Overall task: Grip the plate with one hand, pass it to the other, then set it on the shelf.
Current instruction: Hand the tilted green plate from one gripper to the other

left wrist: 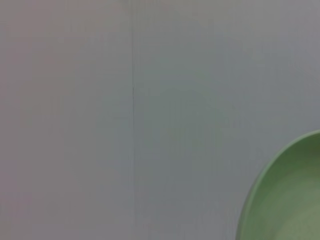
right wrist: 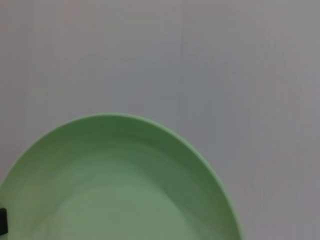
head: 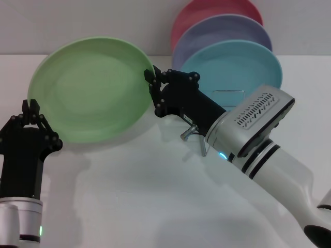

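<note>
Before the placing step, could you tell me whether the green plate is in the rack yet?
Out. The green plate is held beside the rack, right gripper on its rim.

My left black two-finger gripper with ribbed joints (head: pixel 32 107) sits on a plain silver-white cylindrical arm (head: pixel 19 223) that carries a small green light. My right black two-finger gripper (head: pixel 150 76) sits on a silver-white arm with a slotted grille (head: pixel 256 110), black rings, a small blue light and a metal stud beside the gripper's base.
</note>
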Controlling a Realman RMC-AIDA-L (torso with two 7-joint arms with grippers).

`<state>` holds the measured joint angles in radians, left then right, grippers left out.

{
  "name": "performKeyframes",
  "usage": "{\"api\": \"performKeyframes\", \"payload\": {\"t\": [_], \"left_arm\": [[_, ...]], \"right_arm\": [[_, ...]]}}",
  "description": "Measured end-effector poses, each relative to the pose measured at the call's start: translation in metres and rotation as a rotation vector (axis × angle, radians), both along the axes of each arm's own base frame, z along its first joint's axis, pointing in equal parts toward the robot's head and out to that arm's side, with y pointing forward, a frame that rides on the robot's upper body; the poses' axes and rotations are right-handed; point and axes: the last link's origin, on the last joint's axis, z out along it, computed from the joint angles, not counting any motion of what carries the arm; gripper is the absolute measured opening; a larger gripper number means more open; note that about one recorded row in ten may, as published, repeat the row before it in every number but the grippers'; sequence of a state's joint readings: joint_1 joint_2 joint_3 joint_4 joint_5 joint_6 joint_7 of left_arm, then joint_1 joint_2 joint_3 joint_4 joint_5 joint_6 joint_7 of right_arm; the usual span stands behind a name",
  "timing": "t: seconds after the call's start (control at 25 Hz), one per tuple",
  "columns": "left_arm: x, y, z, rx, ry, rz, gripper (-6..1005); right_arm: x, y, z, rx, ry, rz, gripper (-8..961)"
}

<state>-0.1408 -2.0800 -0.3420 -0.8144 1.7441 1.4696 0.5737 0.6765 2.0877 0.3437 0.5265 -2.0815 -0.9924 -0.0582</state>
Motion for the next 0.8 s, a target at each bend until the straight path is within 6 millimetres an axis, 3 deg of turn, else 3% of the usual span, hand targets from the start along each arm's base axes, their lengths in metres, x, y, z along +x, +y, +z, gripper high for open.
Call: {"api": "performKeyframes", "payload": {"t": [0.8], "left_arm": [[0.0010, 0.0013, 0.0000, 0.000, -0.001, -0.004, 138]], "right_arm": [[0.0008, 0.0021, 0.0017, 0.008, 0.003, -0.007, 43]]}}
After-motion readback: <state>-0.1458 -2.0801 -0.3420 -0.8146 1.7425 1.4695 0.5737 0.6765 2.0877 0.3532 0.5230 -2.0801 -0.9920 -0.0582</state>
